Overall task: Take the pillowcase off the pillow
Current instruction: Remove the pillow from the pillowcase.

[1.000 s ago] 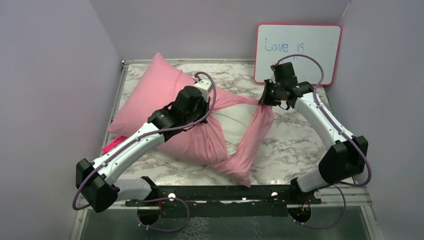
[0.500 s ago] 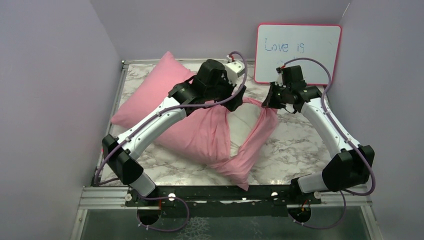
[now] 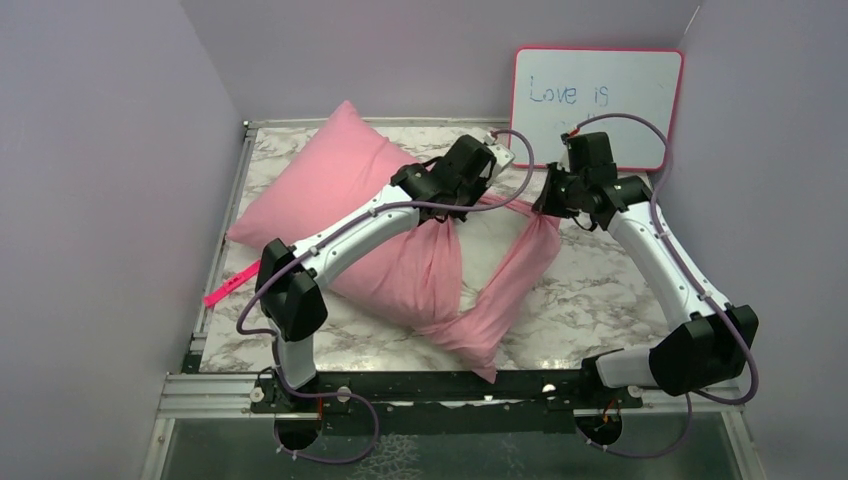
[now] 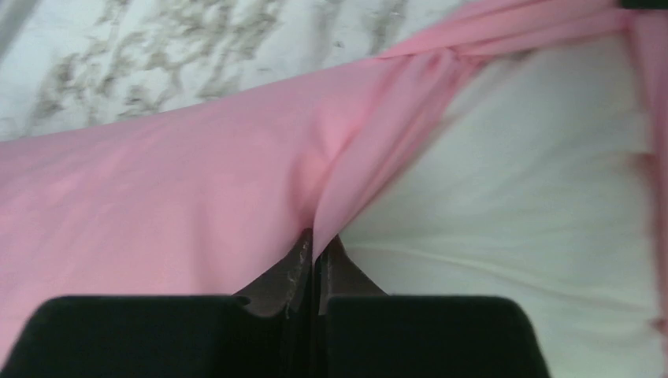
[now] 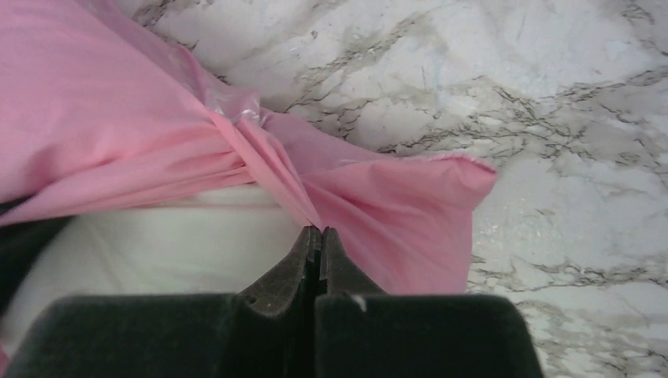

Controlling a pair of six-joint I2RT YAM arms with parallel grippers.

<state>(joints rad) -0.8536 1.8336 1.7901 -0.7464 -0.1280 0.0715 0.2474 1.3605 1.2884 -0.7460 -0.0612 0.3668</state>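
The pillowcase (image 3: 330,185) lies across the left and middle of the marble worktop (image 3: 590,290) and covers most of the pillow (image 3: 488,238). Its open mouth faces right, where a patch of white pillow shows between two stretched bands of pink cloth. The left pincer (image 3: 458,202) sits at the far side of that mouth, on the gathered hem. In the left wrist view its fingers are pressed almost together with a fold of the pink hem pinched at the tips, pink cover to their left and bare pillow to their right. The right pincer (image 3: 542,207) is near it on the right, at the corner where the far hem meets the loose band running toward the near edge. In the right wrist view its fingers are pressed tight on a bunched pleat of the pillowcase, with pillow below on the left and marble on the right. A taut strip of pink spans the gap between the two pincers
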